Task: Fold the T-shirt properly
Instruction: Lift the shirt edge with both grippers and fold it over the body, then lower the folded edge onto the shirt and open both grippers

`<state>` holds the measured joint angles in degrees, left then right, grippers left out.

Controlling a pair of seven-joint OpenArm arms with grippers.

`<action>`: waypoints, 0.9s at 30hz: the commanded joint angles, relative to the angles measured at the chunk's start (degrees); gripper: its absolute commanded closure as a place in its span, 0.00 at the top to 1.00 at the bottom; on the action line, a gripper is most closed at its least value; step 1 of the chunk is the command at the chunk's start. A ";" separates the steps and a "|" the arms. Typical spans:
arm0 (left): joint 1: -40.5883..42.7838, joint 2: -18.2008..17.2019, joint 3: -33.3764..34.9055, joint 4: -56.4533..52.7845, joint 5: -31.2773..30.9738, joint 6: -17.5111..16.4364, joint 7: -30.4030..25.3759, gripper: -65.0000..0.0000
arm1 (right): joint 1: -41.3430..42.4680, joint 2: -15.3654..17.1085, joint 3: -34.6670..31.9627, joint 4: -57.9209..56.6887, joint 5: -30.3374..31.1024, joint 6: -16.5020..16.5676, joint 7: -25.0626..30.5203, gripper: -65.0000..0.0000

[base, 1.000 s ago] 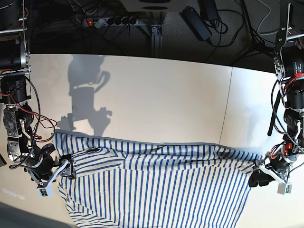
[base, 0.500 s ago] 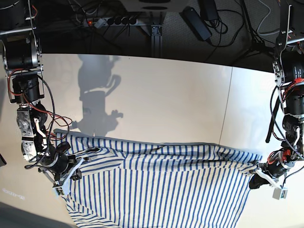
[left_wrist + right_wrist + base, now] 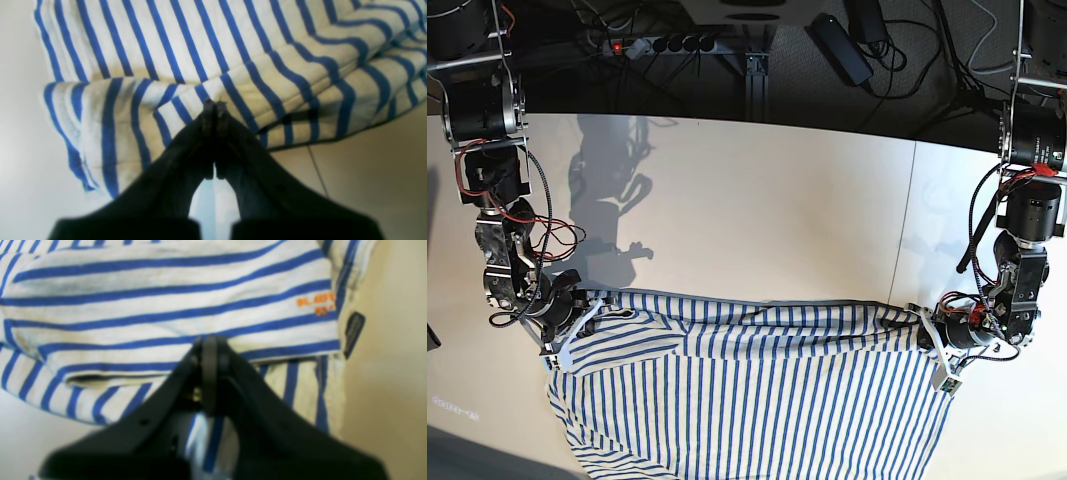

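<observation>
Left wrist view: left gripper (image 3: pixel 213 105) at centre frame, black jaws pressed together and pinching a fold of the T-shirt (image 3: pixel 206 50). Shirt fills the upper frame, cream with blue stripes, bunched into ridges toward the upper right. Its edge hangs above the pale table (image 3: pixel 373 186), which shows at lower right and along the left edge. A thin seam line runs across the table at lower right.

Right wrist view: right gripper (image 3: pixel 209 343) at centre, jaws pressed together on the shirt's (image 3: pixel 160 296) folded edge. Stripes run mostly across the frame. Small orange print (image 3: pixel 316 303) at upper right of the fabric, too blurred to read. Dark tag (image 3: pixel 353 328) sticks off the shirt's right edge. Table (image 3: pixel 390 373) visible on the right.

Base view: shirt (image 3: pixel 757 400) spread over the lower centre of the table (image 3: pixel 757 200), top edge stretched between the two arms. Right gripper (image 3: pixel 577 320) at lower left grips the shirt's left corner; left gripper (image 3: pixel 932 345) at lower right grips the right corner. Arm shadows fall on the table at upper left. Power strip (image 3: pixel 662 44) and cables on the dark floor along the top.
</observation>
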<state>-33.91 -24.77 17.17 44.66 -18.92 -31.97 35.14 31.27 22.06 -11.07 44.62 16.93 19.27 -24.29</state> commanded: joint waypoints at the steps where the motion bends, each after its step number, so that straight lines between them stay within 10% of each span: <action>1: -1.92 -0.63 -0.24 0.90 -0.04 1.53 0.13 0.00 | 0.26 0.74 0.24 0.07 -0.83 0.02 -2.45 0.00; 14: 2.97 -1.66 -0.26 3.69 -5.62 -3.67 9.97 0.00 | -13.31 0.83 5.90 16.41 2.16 0.20 -9.81 0.00; 27: 30.77 -5.73 -9.60 35.76 -13.42 -3.65 16.13 0.00 | -38.53 1.11 19.61 44.19 8.13 0.52 -15.91 0.00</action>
<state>-2.81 -29.67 7.44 80.36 -33.34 -34.87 48.84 -7.51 22.46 8.25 88.38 25.50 19.33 -39.03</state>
